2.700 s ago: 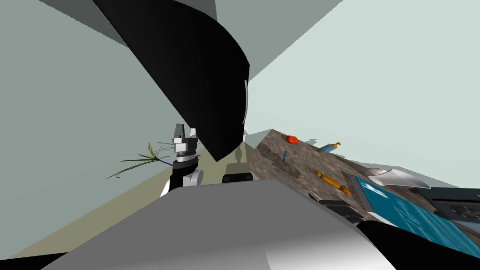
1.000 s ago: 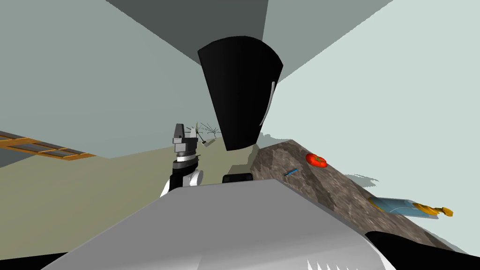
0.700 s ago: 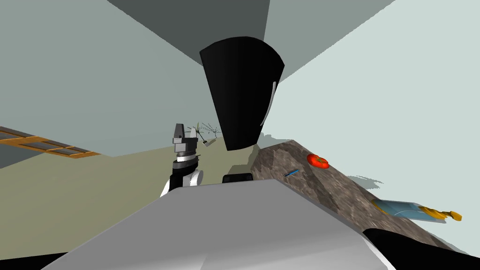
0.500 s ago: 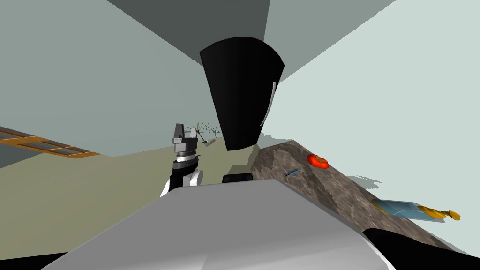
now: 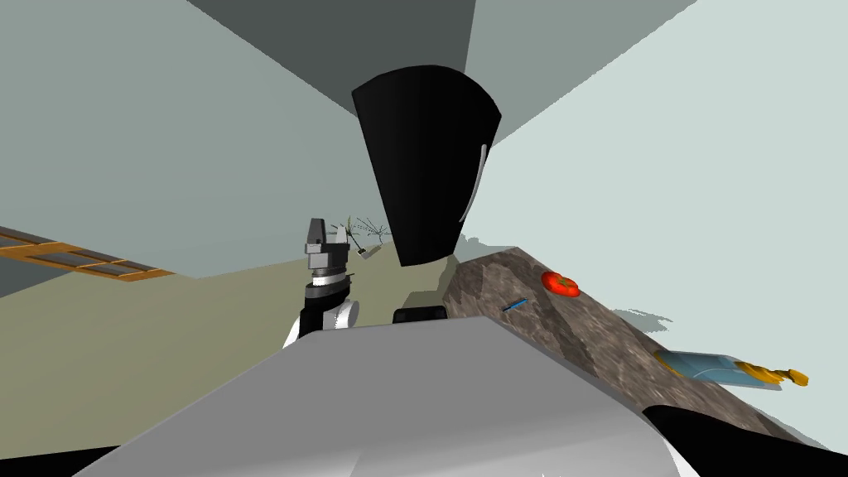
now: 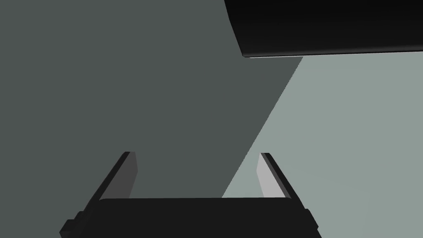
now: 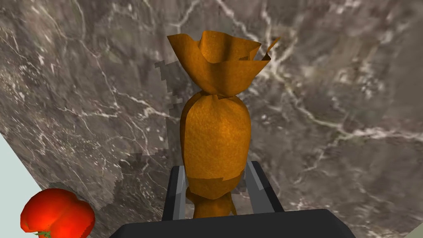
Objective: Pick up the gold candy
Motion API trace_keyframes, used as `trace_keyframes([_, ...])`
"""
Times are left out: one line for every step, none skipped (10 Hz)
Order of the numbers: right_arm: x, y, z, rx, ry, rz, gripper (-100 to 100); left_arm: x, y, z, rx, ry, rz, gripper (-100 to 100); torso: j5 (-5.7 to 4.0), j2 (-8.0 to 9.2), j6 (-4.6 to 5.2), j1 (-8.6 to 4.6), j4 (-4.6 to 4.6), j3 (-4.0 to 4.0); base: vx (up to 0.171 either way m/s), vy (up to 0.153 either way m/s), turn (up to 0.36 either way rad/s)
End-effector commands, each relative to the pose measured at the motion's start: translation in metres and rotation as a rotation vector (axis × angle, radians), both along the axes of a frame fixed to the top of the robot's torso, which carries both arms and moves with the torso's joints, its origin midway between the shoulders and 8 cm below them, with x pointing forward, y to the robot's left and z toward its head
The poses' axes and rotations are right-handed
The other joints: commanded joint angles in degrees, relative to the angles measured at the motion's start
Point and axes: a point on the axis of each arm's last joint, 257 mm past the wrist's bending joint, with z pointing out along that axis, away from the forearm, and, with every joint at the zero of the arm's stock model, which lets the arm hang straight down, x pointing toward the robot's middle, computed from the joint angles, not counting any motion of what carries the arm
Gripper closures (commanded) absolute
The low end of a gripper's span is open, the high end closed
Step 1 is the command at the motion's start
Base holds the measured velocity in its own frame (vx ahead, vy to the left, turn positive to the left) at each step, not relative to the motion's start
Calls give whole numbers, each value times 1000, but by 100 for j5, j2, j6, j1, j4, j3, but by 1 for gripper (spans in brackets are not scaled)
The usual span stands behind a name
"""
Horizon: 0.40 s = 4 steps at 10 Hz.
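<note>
1. The gold-orange wrapped candy (image 7: 215, 136), with a plump body and a flared twisted end, sits between the two fingers of my right hand (image 7: 215, 165). Its flared end points away from the hand.
2. The right hand is clamped on the candy: both light grey fingers (image 7: 177, 186) press the sides of its lower body.
3. Behind the candy lies the grey-brown marble bench (image 7: 330, 82) with white veins. The candy's shadow falls on it just beside the candy, and I cannot tell whether the candy touches the stone.
4. A round red tomato (image 7: 58, 215) lies near the bench's edge, apart from the candy.
5. From the head view, the tomato (image 5: 561, 283) rests on the bench (image 5: 580, 331) near a thin blue stick (image 5: 514, 305).
6. My left hand (image 5: 325, 225) is raised off the bench, near a tall black rounded cabinet (image 5: 426, 166). Its fingers (image 6: 267, 177) stand apart, holding nothing.
</note>
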Motion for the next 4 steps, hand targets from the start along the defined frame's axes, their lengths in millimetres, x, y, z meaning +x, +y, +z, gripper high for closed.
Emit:
trace_keyframes([1, 3, 6, 3, 2, 6, 100, 0, 0, 0, 0, 0, 0, 0, 0, 0, 0, 0, 0, 0, 5, -13, -68])
trace_keyframes([2, 5, 10, 5, 3, 10, 100, 0, 0, 0, 0, 0, 0, 0, -1, 0, 1, 0, 0, 0, 6, -12, -54])
trace_keyframes([1, 4, 7, 3, 3, 8, 100, 0, 0, 0, 0, 0, 0, 0, 0, -1, 0, 0, 0, -1, 0, 0, 0])
trace_keyframes([2, 4, 8, 4, 3, 8, 0, 0, 0, 0, 0, 0, 0, 0, -2, 0, -2, 0, 1, 0, 0, 0, 0])
